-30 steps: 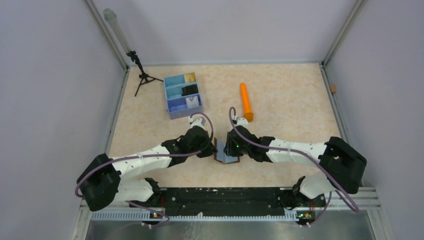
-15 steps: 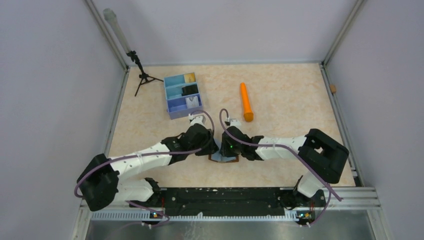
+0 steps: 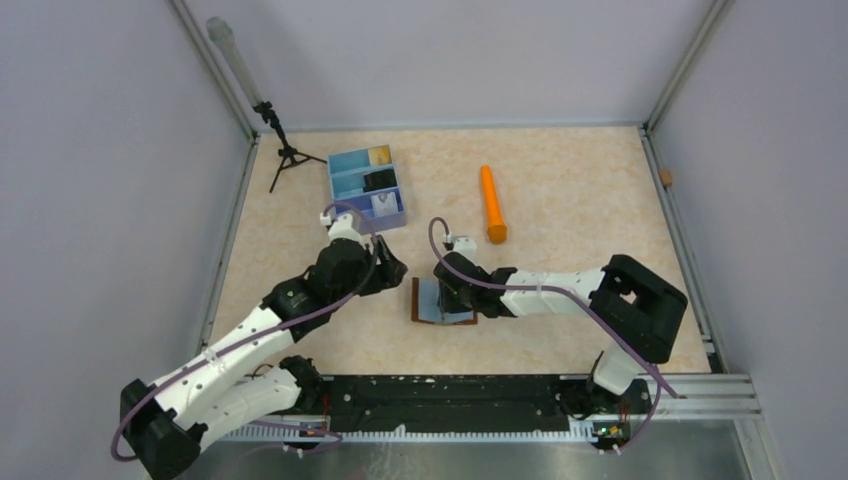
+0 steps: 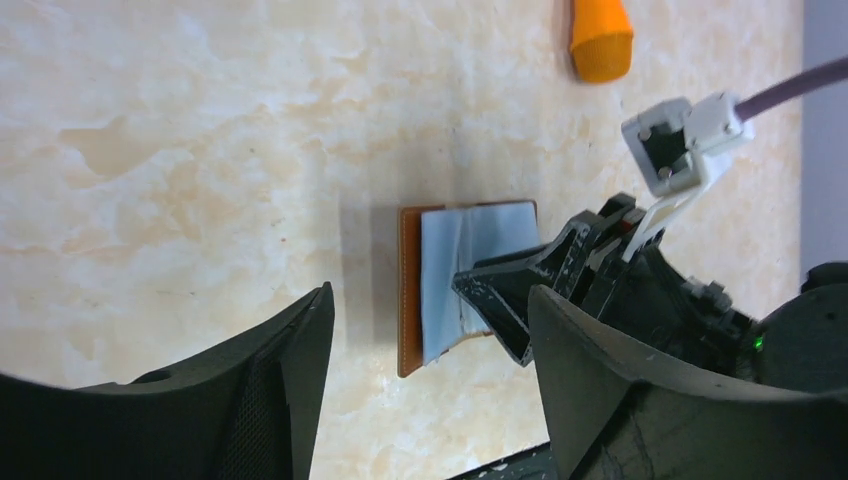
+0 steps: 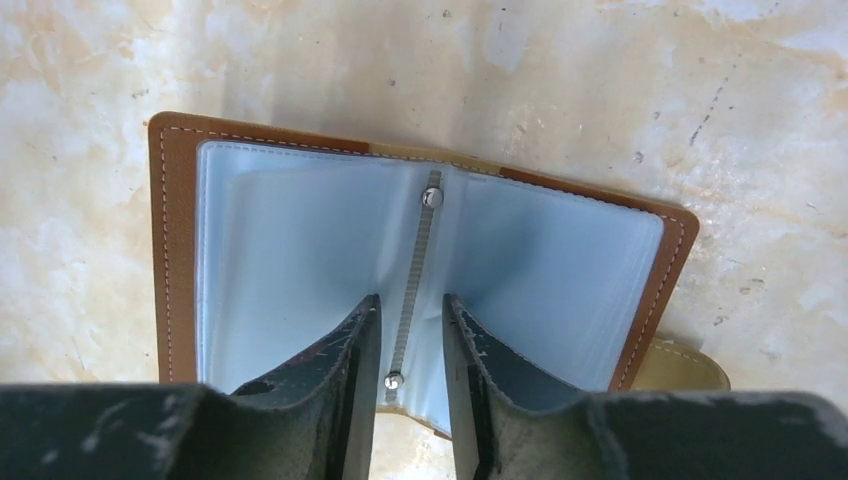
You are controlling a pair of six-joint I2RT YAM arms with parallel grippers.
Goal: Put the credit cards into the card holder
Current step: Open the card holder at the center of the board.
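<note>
Your left arm (image 3: 260,325) is backing off the card holder (image 5: 270,240), left jaws wide open, empty. Right jaws, barely parted, are pinning it open beneath them. Likely next: you're fetching credit cards (image 3: 379,180) beyond the left jaws.

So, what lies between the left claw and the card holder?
Only bare tabletop. The top external view shows the left claw apart from the card holder, with nothing lying between them.

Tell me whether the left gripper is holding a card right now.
No: the left gripper has its jaws wide apart with nothing between them; the open card holder lies on the table beyond.
</note>
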